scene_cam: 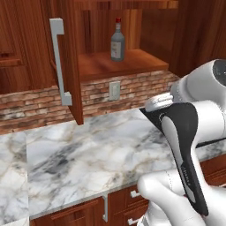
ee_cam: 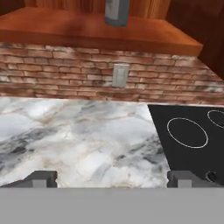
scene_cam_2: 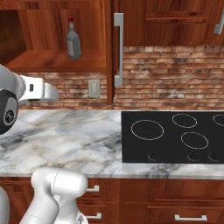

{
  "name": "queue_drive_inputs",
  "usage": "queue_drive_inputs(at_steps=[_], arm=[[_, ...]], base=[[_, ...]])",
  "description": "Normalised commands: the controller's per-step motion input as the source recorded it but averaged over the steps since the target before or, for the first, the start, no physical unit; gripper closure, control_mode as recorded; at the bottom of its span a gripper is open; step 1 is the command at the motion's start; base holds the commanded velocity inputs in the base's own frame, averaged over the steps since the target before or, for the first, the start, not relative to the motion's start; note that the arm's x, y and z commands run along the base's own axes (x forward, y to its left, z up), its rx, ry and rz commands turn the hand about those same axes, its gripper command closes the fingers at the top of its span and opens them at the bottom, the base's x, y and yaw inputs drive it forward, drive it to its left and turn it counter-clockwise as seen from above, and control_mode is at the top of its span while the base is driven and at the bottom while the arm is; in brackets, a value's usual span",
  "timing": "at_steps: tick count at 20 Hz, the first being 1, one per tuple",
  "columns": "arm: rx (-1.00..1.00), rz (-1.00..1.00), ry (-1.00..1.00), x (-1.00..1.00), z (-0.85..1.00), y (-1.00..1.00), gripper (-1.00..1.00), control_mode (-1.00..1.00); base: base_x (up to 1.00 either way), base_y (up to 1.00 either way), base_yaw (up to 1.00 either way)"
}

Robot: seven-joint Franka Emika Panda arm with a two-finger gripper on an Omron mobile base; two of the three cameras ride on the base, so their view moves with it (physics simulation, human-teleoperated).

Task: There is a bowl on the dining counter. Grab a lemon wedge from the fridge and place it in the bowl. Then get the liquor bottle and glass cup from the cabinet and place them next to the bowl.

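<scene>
**Liquor bottle on open cabinet shelf; gripper wide apart above counter**

Liquor bottle [scene_cam: 117, 40]: grey glass body with a pale label and a red cap, stood upright on the wooden shelf [scene_cam: 121, 64] of an open wall cabinet. It is set toward the middle of the shelf, back from the front edge, and is touched by nothing. In the hand view its lower body is seen at the top edge, cut off by the frame.

Gripper [ee_cam: 112, 178]: held over the marble counter, well apart from the bottle and below shelf level. Its two dark fingertips [ee_cam: 41, 178] are seen spread to the fullest, one at each side of the hand view, with nothing between them.

Cabinet door [scene_cam: 66, 57]: swung open to the left of the shelf in the left base view, fitted with a long grey bar handle [scene_cam: 59, 62].

Wall: red-brown brick backsplash [scene_cam_2: 170, 74] under the cabinets, with a pale outlet plate [scene_cam_2: 93, 89] fixed below the shelf.

Counter [scene_cam: 88, 154]: white and grey veined marble, with wooden drawers and grey pulls beneath it.

Cooktop [scene_cam_2: 173, 135]: black glass set into the counter to the right of the cabinet, marked with white burner rings.
</scene>
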Motion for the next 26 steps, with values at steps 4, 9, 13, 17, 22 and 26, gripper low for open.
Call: queue_drive_inputs(at_steps=[4, 9, 13, 17, 22, 26], arm=[[0.0, 0.01, -0.51, -0.12, 0.82, 0.0, -1.0, -1.0], [0.0, 0.0, -0.33, 0.24, 0.57, 0.0, -1.0, -1.0], [0.02, 0.0, -0.16, 0.56, 0.36, 0.0, -1.0, -1.0], [0.03, 0.0, -0.05, 0.64, 0.35, 0.0, -1.0, -1.0], [0.05, 0.0, 0.0, 0.68, 0.34, 0.0, -1.0, -1.0], [0.08, 0.0, 0.0, 0.52, 0.42, 0.0, -1.0, -1.0]], base=[[0.0, 0.0, 0.0], [0.0, 0.0, 0.0], [0.0, 0.0, 0.0], [0.0, 0.0, 0.0], [0.0, 0.0, 0.0], [0.0, 0.0, 0.0]])
